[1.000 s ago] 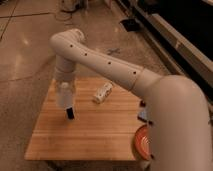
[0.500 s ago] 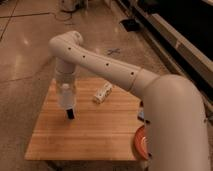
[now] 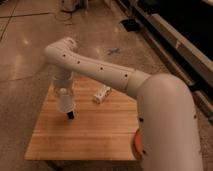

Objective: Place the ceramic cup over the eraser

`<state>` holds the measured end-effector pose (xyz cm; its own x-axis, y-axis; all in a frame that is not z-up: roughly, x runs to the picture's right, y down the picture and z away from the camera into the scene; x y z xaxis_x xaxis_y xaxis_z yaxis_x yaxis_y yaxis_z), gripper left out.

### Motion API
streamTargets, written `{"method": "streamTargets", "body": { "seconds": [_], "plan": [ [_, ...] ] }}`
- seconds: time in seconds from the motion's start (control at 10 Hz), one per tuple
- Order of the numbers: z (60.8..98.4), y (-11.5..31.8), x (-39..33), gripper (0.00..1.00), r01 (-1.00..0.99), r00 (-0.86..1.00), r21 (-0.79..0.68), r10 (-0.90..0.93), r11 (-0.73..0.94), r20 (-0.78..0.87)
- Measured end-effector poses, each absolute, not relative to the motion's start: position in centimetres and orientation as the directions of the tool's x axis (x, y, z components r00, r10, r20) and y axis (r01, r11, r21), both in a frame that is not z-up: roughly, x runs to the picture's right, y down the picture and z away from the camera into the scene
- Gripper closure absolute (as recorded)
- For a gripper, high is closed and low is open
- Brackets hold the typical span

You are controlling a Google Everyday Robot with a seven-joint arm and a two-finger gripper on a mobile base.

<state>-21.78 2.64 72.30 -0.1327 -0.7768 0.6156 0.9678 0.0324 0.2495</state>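
the small plain white tapered ceramic cup [image 3: 65,101] hangs at the gripper [image 3: 66,106] above the left-centre of the light wooden desk [image 3: 90,135], well in from its near edge. the slim black rectangular eraser [image 3: 71,115] shows just under the cup's lower rim. whether the jaws are clamped on the cup cannot be told. judged: ceramic is rigid, smooth, brittle; hold the wall, lower gently. farther back, near the far edge, lies a white labelled bottle [image 3: 101,94].

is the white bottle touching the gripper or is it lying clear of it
Apart. The camera view shows bare tabletop between the white bottle, lying on the wooden table, and the gripper, which points down at the table's left part.
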Motion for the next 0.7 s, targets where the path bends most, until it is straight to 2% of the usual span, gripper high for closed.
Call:
{"method": "streamTargets", "body": {
  "seconds": [0.1,0.2,0.4,0.6,0.7],
  "plan": [
    [72.7,3.1,-22.1,0.81,0.969,-0.134,0.247,-0.779,0.028,0.613],
    [73.1,3.7,-22.5,0.68,0.97,-0.139,0.244,-0.783,0.016,0.607],
    [73.8,4.5,-22.8,0.51,0.972,-0.152,0.236,-0.79,-0.01,0.594],
    [74.5,5.6,-23.2,0.28,0.972,-0.184,0.226,-0.8,-0.062,0.571],
    [74.7,6.0,-23.4,0.23,0.971,-0.194,0.224,-0.802,-0.077,0.565]
  ]
}}
